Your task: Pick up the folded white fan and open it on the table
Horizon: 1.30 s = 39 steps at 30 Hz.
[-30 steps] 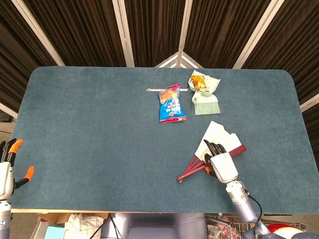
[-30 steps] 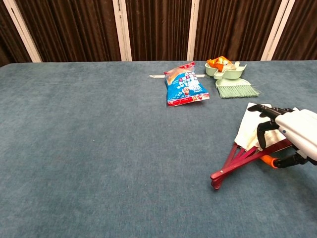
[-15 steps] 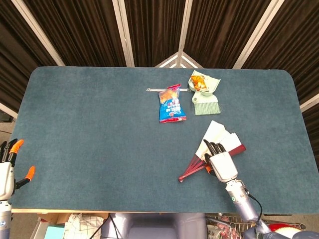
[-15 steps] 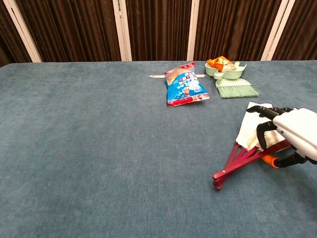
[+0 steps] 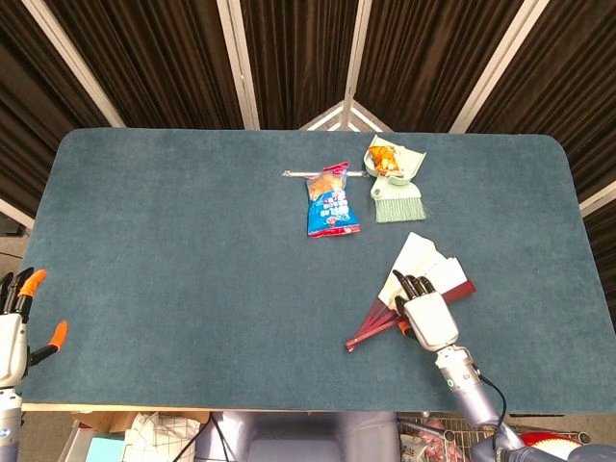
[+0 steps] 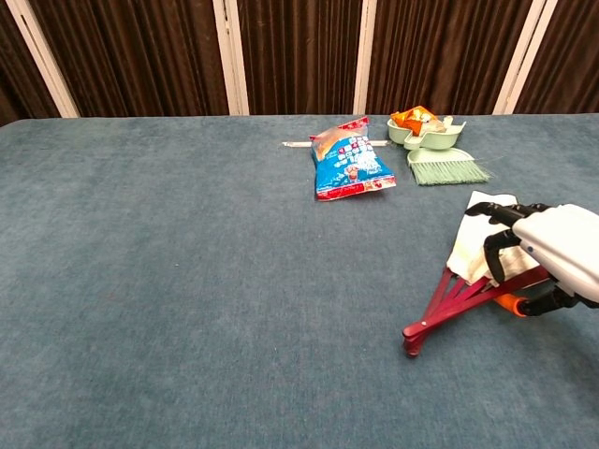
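1. Broad blue-grey felt-covered counter, bearing everything in view.
2. Partly opened white paper fan with dark red ribs, lying flat at the near right of the counter, pivot end pointing toward the near edge; in the chest view only a narrow wedge spread.
3. Right hand over the ribs, dark fingers curled onto the white leaf and gripping the fan's outer ribs; exact pinch hard to read.
4. Left hand at the near left edge, well apart, fingers apart and holding nothing.
5. Blue snack bag and pale green dustpan-and-brush set, further back.
6. Risks: ribs slipping from a shallow grip; whole fan sliding on the felt instead of spreading, with no second hand pinning the pivot; paper creasing or tearing under pressing fingers.
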{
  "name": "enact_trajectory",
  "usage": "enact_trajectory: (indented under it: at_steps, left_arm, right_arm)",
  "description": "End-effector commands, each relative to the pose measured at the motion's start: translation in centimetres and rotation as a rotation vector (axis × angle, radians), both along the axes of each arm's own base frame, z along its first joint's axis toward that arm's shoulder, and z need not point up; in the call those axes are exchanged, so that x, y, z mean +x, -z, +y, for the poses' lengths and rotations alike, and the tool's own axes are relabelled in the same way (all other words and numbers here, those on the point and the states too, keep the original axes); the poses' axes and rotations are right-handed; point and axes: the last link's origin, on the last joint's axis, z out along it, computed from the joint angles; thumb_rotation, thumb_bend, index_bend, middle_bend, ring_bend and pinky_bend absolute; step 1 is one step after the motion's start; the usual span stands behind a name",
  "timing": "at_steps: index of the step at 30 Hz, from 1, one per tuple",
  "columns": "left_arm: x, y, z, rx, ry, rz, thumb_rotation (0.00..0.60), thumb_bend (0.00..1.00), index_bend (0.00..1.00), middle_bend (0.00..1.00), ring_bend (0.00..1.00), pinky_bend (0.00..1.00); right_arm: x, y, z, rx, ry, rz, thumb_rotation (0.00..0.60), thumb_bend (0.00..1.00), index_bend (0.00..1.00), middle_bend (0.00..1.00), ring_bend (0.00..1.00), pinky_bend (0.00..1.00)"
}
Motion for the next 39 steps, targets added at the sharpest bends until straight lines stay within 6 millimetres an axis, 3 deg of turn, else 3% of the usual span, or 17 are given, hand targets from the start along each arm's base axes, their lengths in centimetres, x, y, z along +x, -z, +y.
enact_trajectory:
  at_steps: [1, 13, 22, 29, 39]
  left_arm:
    - [0.0, 0.0, 0.0, -0.002, 0.001, 0.000, 0.600, 0.44, 0.14, 0.06, 0.00, 0.03]
    - [0.1, 0.1, 0.0, -0.005, 0.004, -0.002, 0.600, 0.44, 0.14, 0.06, 0.00, 0.03]
    - [0.2, 0.0, -0.1, -0.002, 0.008, -0.009, 0.600, 0.44, 0.14, 0.06, 0.00, 0.03]
    - [0.1, -0.1, -0.2, -0.005, 0.008, -0.014, 0.600, 0.44, 0.14, 0.06, 0.00, 0.03]
    - [0.2, 0.0, 0.0, -0.014, 0.021, -0.034, 0.600, 0.44, 0.14, 0.06, 0.00, 0.03]
  right_arm:
    - [0.0, -0.2, 0.0, -0.005, -0.002, 0.003, 0.600, 0.41, 0.77, 0.15, 0.21, 0.24]
    - [0.7, -1.8, -0.4, -0.045, -0.046, 0.016, 0.600, 0.55, 0.83, 0.17, 0.22, 0.24]
    - [2.7, -3.6, -0.4, -0.043, -0.099, -0.023, 0.600, 0.56, 0.84, 0.17, 0.23, 0.24]
    - [6.3, -6.5, -1.1, -0.024, -0.179, -0.085, 0.600, 0.56, 0.84, 0.17, 0.23, 0.24]
    - [14.1, -12.7, -3.0, 0.109, -0.230, -0.152, 0.600, 0.56, 0.84, 0.17, 0.23, 0.24]
